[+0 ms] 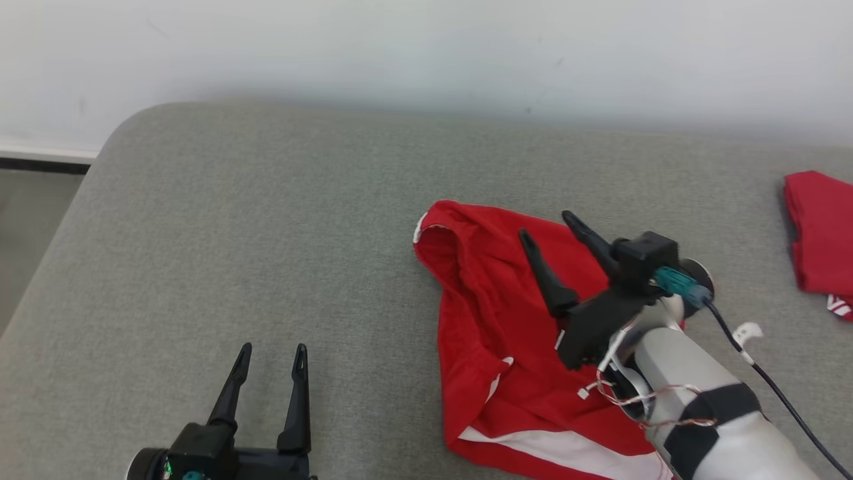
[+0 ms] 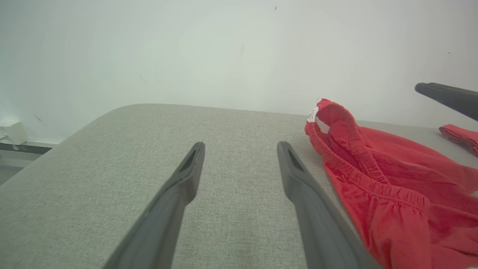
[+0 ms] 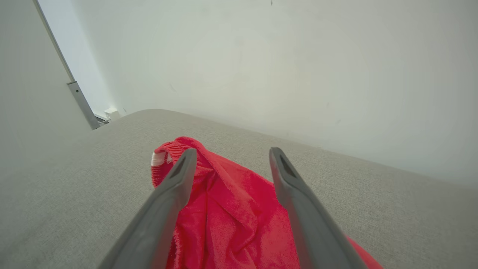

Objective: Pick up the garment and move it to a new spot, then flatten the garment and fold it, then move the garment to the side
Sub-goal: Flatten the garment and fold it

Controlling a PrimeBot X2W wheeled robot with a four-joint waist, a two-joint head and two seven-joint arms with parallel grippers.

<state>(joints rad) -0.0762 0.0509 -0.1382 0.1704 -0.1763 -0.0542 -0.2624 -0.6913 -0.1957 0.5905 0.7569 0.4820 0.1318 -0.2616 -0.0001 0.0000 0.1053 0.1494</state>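
Garment (red) rumpled, R gripper over it, jaws apart

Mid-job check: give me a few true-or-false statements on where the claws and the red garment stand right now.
1. The right claw is open over the crumpled red fabric garment with white trim. True.
2. The left claw grips that garment. False: it is open over the bare grey upholstered surface, beside the garment.
3. A second red cloth lies further to the robot's right on the surface. True.
4. The garment is folded flat. False: it lies rumpled, its elastic waistband bunched up.
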